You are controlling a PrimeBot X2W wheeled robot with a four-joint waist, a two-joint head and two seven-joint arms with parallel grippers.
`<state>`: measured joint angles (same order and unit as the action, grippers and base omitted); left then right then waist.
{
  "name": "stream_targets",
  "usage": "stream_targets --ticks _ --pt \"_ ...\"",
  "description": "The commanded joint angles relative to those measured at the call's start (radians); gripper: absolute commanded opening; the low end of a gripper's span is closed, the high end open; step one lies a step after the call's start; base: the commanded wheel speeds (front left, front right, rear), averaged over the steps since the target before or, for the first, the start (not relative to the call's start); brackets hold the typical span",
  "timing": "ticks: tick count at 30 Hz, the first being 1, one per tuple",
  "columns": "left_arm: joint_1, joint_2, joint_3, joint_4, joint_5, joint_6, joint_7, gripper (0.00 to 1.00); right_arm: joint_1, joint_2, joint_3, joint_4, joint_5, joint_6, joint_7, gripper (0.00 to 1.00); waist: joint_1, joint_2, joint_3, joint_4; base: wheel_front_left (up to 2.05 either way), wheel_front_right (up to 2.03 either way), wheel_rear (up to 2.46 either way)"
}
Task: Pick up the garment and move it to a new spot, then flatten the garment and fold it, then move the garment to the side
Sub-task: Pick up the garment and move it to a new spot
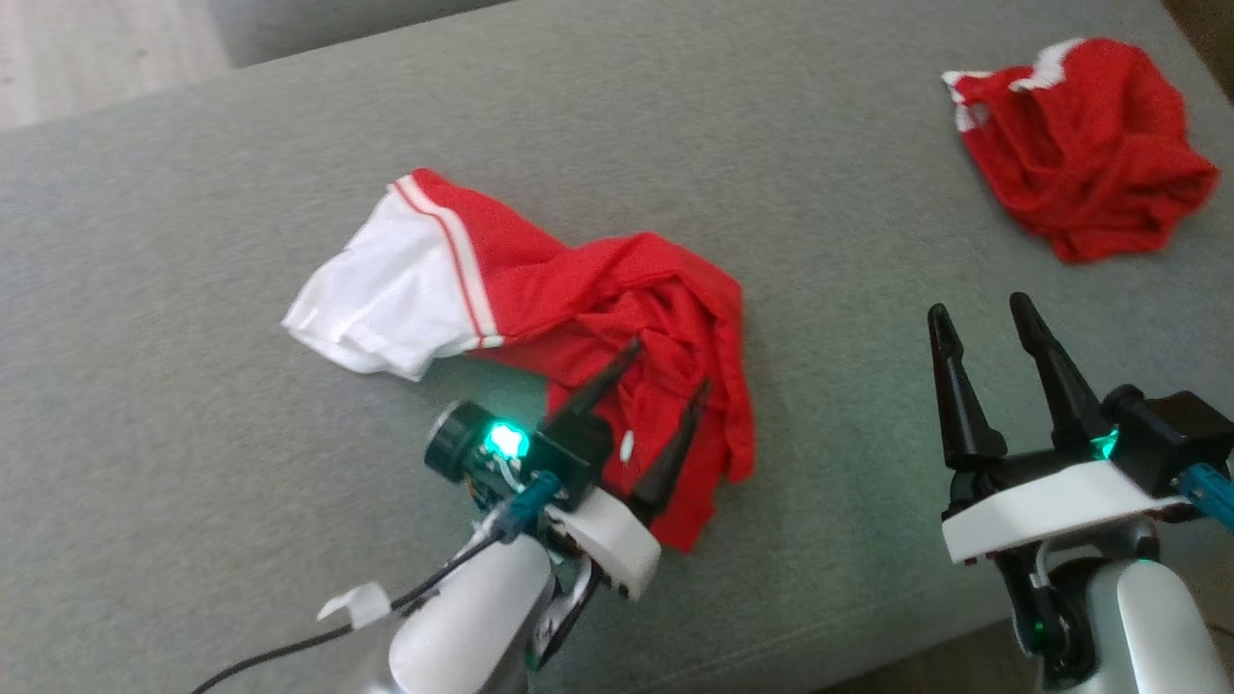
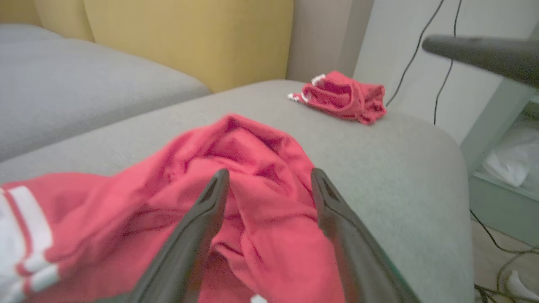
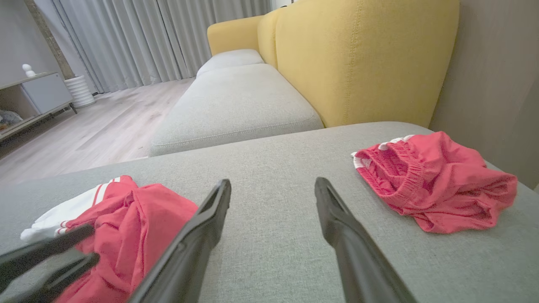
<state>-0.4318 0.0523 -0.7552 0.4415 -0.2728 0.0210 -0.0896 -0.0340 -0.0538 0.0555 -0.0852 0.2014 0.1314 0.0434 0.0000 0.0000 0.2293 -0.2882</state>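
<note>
The garment (image 1: 598,318), red with a white end and a red-striped white band, lies crumpled on the grey cushion (image 1: 193,386), near its middle. My left gripper (image 1: 665,371) hovers over the garment's red right half, open, its two dark fingers spread above the cloth with nothing pinched between them. In the left wrist view the garment (image 2: 236,168) bunches up under the left gripper (image 2: 269,179). My right gripper (image 1: 979,313) stands open over bare cushion to the right, well clear of the garment. The right wrist view has the garment (image 3: 130,219) at lower left and the right gripper (image 3: 273,187) empty.
A second crumpled red piece with white trim (image 1: 1080,145) lies at the cushion's far right corner. The cushion's front edge (image 1: 771,665) runs just below the grippers. A yellow sofa back (image 3: 358,59) and another grey seat (image 3: 236,101) stand beyond. Cables (image 2: 421,46) hang by the wall.
</note>
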Motion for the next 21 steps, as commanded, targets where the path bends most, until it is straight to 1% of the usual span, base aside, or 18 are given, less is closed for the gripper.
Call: stream_targets --ticks 1,3,6,7,11,16,21 --pt "-0.043 -0.002 0.031 -0.044 -0.003 0.013 -0.021 1.0 -0.034 0.001 0.018 -0.035 -0.006 -0.001 -0.006 1.0 0.0 0.0 -0.012 0.023 0.0 0.0 0.0" --pt "-0.043 0.005 0.054 -0.072 -0.001 0.043 -0.059 1.0 -0.033 0.001 0.012 -0.041 -0.014 -0.001 -0.002 1.0 0.0 0.0 -0.022 0.047 0.0 0.0 0.0" --pt "-0.025 0.038 0.117 -0.119 -0.022 0.088 -0.096 1.0 -0.031 0.001 0.004 -0.055 -0.023 -0.001 0.008 1.0 0.0 0.0 -0.036 0.087 0.0 0.0 0.0" --pt "-0.01 0.072 0.168 -0.155 -0.037 0.115 -0.117 1.0 -0.028 0.001 -0.005 -0.065 -0.031 -0.001 0.016 1.0 0.0 0.0 -0.045 0.116 0.0 0.0 0.0" --pt "0.032 0.147 0.275 -0.214 -0.063 0.173 -0.142 1.0 -0.019 -0.002 -0.016 -0.085 -0.051 -0.001 0.036 1.0 0.0 0.0 -0.055 0.169 0.0 0.0 0.0" --pt "0.101 0.235 0.395 -0.275 -0.106 0.216 -0.155 1.0 -0.01 -0.004 -0.028 -0.106 -0.059 -0.001 0.059 1.0 0.0 0.0 -0.064 0.231 0.0 0.0 0.0" --pt "0.192 0.306 0.472 -0.324 -0.155 0.233 -0.134 1.0 0.002 -0.004 -0.034 -0.113 -0.063 -0.001 0.074 1.0 0.0 0.0 -0.082 0.265 0.0 0.0 0.0"
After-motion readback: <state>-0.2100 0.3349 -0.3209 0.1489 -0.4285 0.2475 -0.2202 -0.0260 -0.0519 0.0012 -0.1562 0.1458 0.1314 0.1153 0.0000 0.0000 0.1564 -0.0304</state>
